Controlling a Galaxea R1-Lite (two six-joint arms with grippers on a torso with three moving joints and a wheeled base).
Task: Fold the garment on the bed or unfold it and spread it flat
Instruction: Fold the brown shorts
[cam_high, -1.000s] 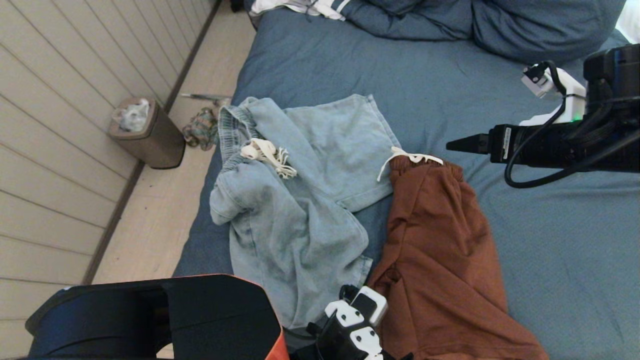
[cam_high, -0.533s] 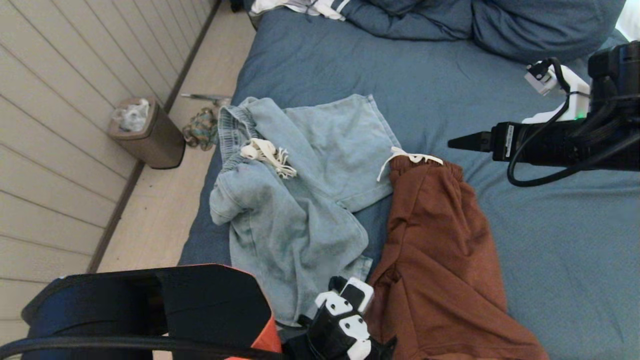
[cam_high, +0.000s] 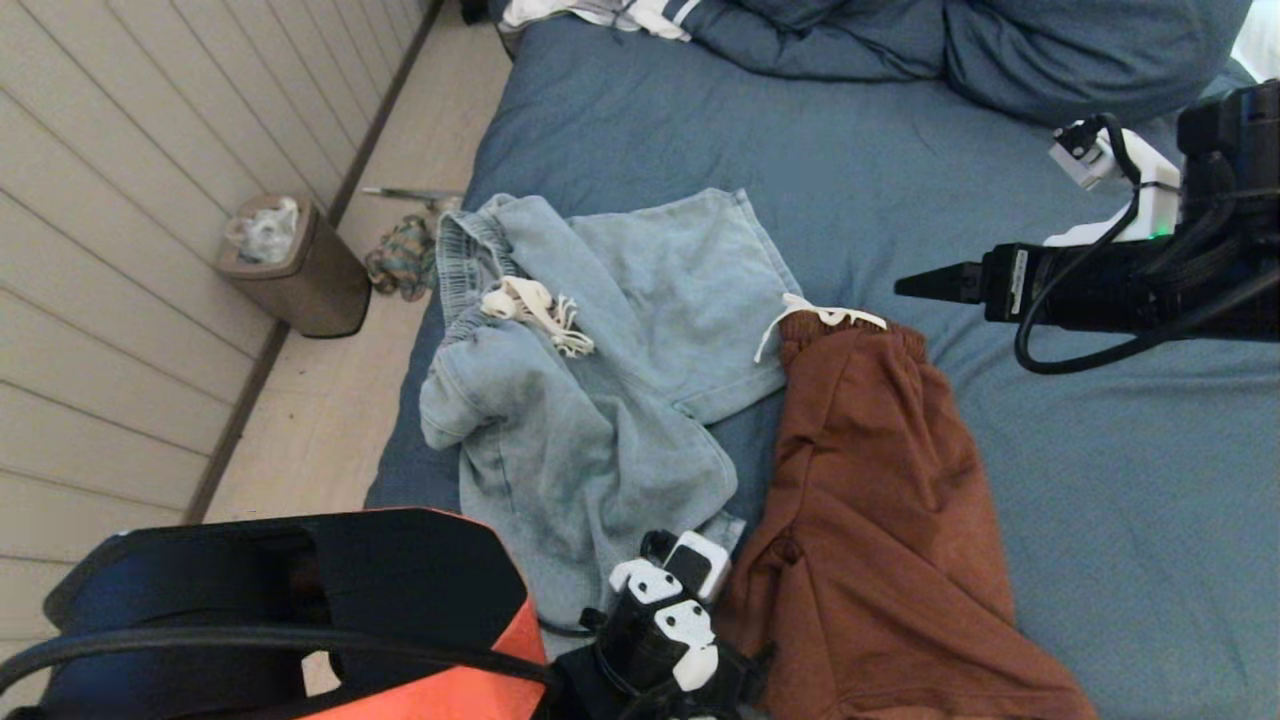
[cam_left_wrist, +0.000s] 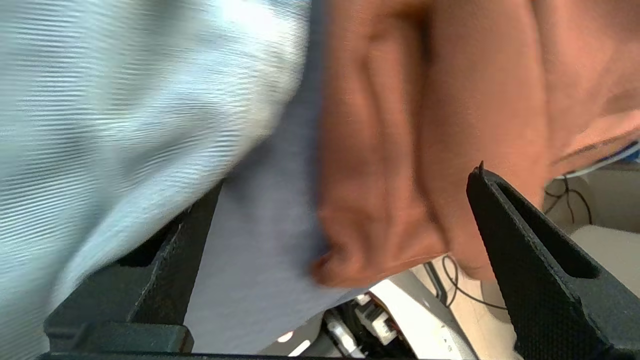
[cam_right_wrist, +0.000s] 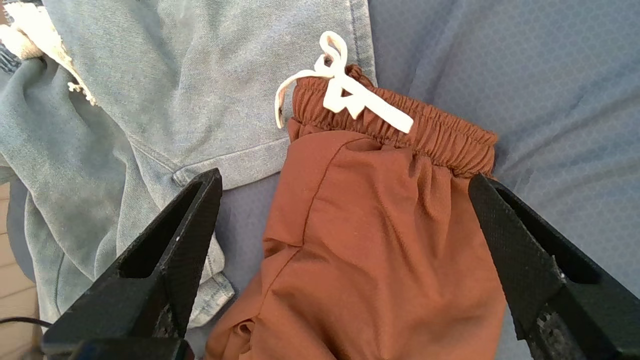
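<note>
Rust-brown shorts (cam_high: 880, 500) with a white drawstring lie lengthwise on the slate-blue bed (cam_high: 1100, 520), waistband at the far end. Crumpled light-blue denim shorts (cam_high: 600, 360) lie beside them on the left, one corner tucked under the brown waistband. My left gripper (cam_left_wrist: 347, 180) is open low at the near edge, over the brown shorts' hem corner (cam_left_wrist: 375, 240) and the strip of cover between both garments. Its wrist (cam_high: 665, 600) shows at the bottom of the head view. My right gripper (cam_right_wrist: 345, 177) hovers open above the brown waistband (cam_right_wrist: 400, 130), holding nothing.
A bunched blue duvet and pillows (cam_high: 960, 50) sit at the head of the bed. On the floor to the left stand a brown bin (cam_high: 300, 265) and a small bundle of cloth (cam_high: 400, 258). The bed's left edge runs just beside the denim shorts.
My left wrist has moved forward and slightly left, further onto the near hems of the two garments. The right arm has barely shifted. The garments lie as before.
</note>
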